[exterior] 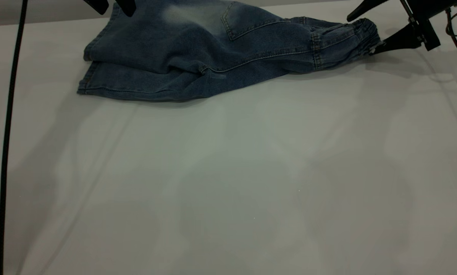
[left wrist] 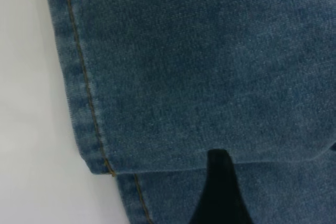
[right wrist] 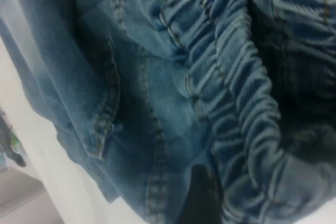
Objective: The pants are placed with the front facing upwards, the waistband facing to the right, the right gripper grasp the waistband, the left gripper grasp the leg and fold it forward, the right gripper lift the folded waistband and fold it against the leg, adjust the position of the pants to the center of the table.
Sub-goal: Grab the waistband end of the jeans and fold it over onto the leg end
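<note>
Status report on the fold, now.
Right pincer open at waistband. Left pincer open over leg hem. Pants folded lengthwise, far on table. Nothing obstructing.

A thin black cable [exterior: 7, 137] is seen running from top to bottom along the exterior view's left side, slightly slanted. A darker grey background strip [exterior: 52, 9] is seen on both sides of the cable's upper end.

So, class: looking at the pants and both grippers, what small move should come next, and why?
Probably the right gripper, its fingers apart around the waistband, should close on it. The pants already lie folded lengthwise, the back pocket up, with the left gripper at the leg end, so the waistband fold comes next.
</note>
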You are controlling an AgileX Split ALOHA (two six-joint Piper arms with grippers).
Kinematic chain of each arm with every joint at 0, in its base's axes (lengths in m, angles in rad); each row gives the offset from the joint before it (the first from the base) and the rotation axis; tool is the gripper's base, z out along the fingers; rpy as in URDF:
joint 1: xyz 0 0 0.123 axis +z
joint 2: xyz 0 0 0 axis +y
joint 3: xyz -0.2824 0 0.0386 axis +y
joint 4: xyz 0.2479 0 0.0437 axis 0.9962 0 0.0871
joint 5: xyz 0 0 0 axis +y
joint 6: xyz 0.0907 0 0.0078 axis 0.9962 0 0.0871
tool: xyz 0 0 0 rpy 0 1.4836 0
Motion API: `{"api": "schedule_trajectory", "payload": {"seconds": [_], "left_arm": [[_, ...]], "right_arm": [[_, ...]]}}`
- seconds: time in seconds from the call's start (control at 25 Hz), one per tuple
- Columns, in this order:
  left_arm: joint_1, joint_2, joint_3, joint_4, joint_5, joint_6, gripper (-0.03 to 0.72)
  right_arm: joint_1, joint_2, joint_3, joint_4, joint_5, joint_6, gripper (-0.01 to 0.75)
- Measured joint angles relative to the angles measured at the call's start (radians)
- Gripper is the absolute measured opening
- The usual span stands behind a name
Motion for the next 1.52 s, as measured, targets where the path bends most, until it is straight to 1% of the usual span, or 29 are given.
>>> {"api": "schedule_trajectory", "payload": {"seconds": [0.24, 0.36, 0.44, 0.52, 0.6, 0.72, 0.96, 1.04, 1.16, 1.28, 1.4, 1.52], "left_arm": [[0.000, 0.000, 0.000, 0.001, -0.010, 0.001, 0.461], [0.000, 0.000, 0.000, 0.001, -0.024, 0.003, 0.461], [0.000, 0.000, 0.000, 0.001, -0.024, 0.004, 0.461], [0.000, 0.000, 0.000, 0.001, -0.024, 0.004, 0.461], [0.000, 0.000, 0.000, 0.001, -0.025, 0.004, 0.461], [0.000, 0.000, 0.000, 0.001, -0.035, 0.004, 0.461], [0.000, 0.000, 0.000, -0.001, -0.042, 0.004, 0.461], [0.000, 0.000, 0.000, -0.002, -0.042, 0.004, 0.461], [0.000, 0.000, 0.000, -0.008, -0.042, 0.004, 0.461], [-0.004, 0.000, 0.000, -0.048, -0.042, 0.004, 0.461], [-0.030, 0.000, -0.005, -0.091, -0.047, 0.016, 0.461], [-0.073, 0.010, -0.041, -0.076, -0.048, 0.035, 0.461]], "right_arm": [[0.002, 0.063, -0.081, -0.030, 0.030, 0.044, 0.513], [0.002, 0.064, -0.092, -0.034, 0.029, 0.045, 0.513], [0.003, 0.070, -0.098, -0.035, 0.029, 0.044, 0.503], [0.004, 0.077, -0.098, -0.040, 0.027, 0.044, 0.472], [0.004, 0.080, -0.098, -0.040, 0.026, 0.041, 0.425], [0.004, 0.080, -0.098, -0.041, 0.026, 0.018, 0.328], [0.004, 0.080, -0.098, -0.041, 0.026, -0.061, 0.087], [0.004, 0.080, -0.098, -0.041, 0.026, -0.099, 0.048], [0.004, 0.077, -0.104, -0.042, 0.025, -0.156, 0.046], [0.004, 0.060, -0.104, -0.038, 0.021, -0.203, 0.046], [0.004, 0.044, -0.105, -0.037, 0.014, -0.240, 0.046], [0.004, 0.023, -0.105, -0.034, 0.014, -0.262, 0.046]]}}
